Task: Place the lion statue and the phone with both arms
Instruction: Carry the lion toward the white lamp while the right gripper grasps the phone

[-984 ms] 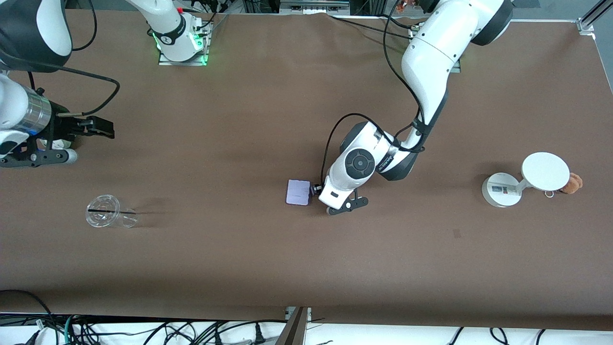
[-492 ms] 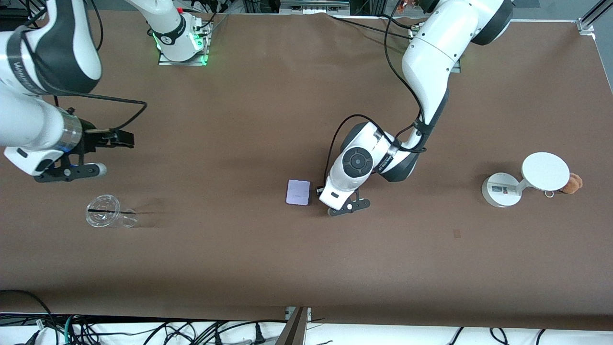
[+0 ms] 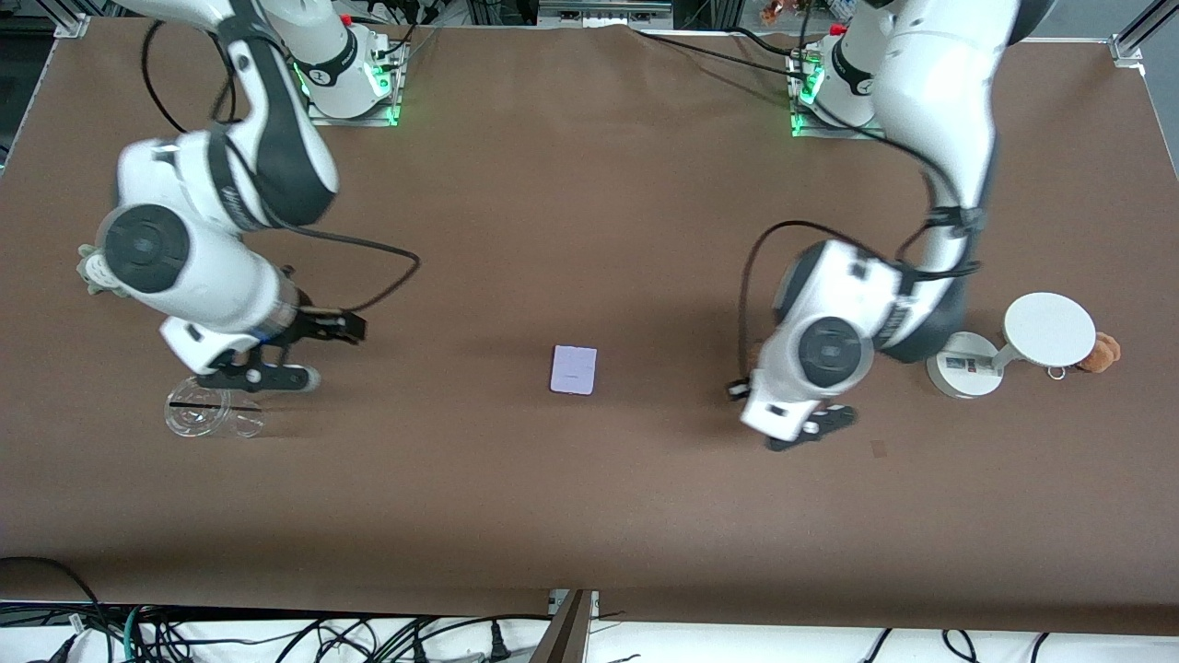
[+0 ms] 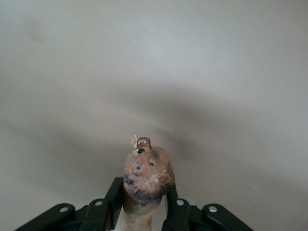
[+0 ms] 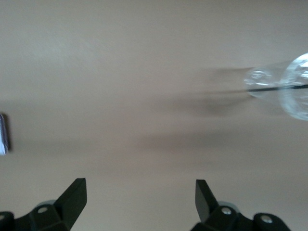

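The phone (image 3: 573, 370) lies flat on the brown table near its middle, with nothing touching it. Its edge shows in the right wrist view (image 5: 3, 133). The left gripper (image 4: 144, 186) is shut on the lion statue (image 4: 147, 168), whose maned face points toward the wrist camera. In the front view the left gripper (image 3: 739, 390) is above the table between the phone and the white stand, and the lion is hidden under the hand. The right gripper (image 3: 353, 328) is open and empty, over the table between the cup and the phone. It also shows in the right wrist view (image 5: 139, 183).
A clear plastic cup (image 3: 210, 415) lies on its side toward the right arm's end, also in the right wrist view (image 5: 284, 89). A white round-based stand (image 3: 958, 368) with a disc and a brown plush (image 3: 1102, 352) sit toward the left arm's end. A grey-green plush (image 3: 90, 269) peeks out beside the right arm.
The left arm has drawn away from the phone toward the stand. The right arm has swung from the table's end toward the cup and the middle.
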